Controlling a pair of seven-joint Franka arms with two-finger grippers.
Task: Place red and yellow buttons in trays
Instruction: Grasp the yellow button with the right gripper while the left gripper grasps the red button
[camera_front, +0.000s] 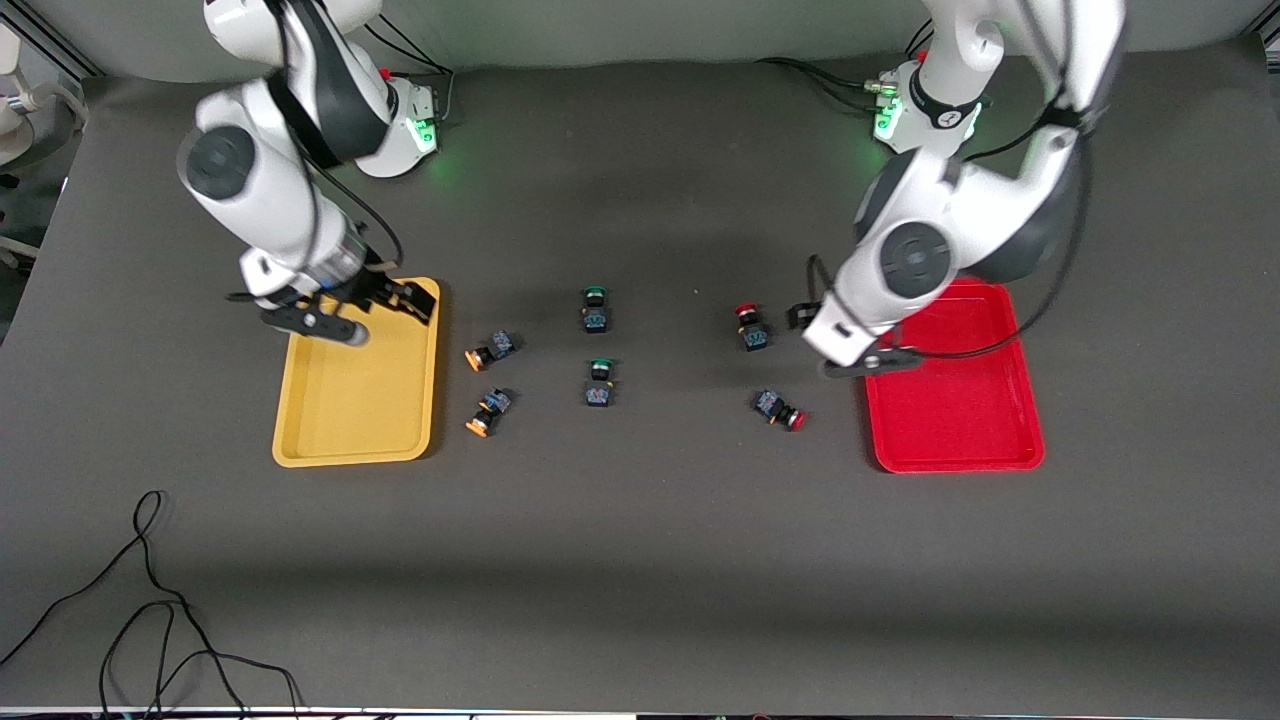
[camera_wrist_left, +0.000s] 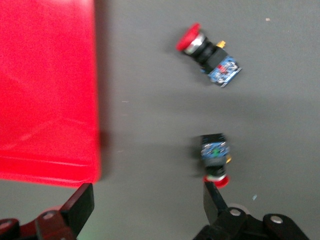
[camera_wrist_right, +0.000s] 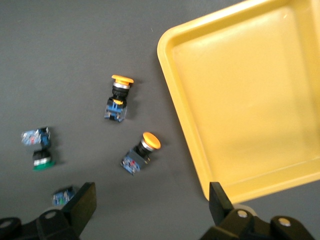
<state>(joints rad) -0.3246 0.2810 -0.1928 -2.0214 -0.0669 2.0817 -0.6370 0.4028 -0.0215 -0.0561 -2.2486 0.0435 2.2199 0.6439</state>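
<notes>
Gaping empty: left pincer (camera_wrist_left: 148, 206), right pincer (camera_wrist_right: 152, 206)

A dark grey mat covers the table (camera_front: 640, 560) from edge to edge. Loose black cables (camera_front: 150, 600) curl over its near corner at the right arm's end. Along the far edge hangs a pale grey backdrop (camera_front: 650, 30), with green light glowing there.
</notes>
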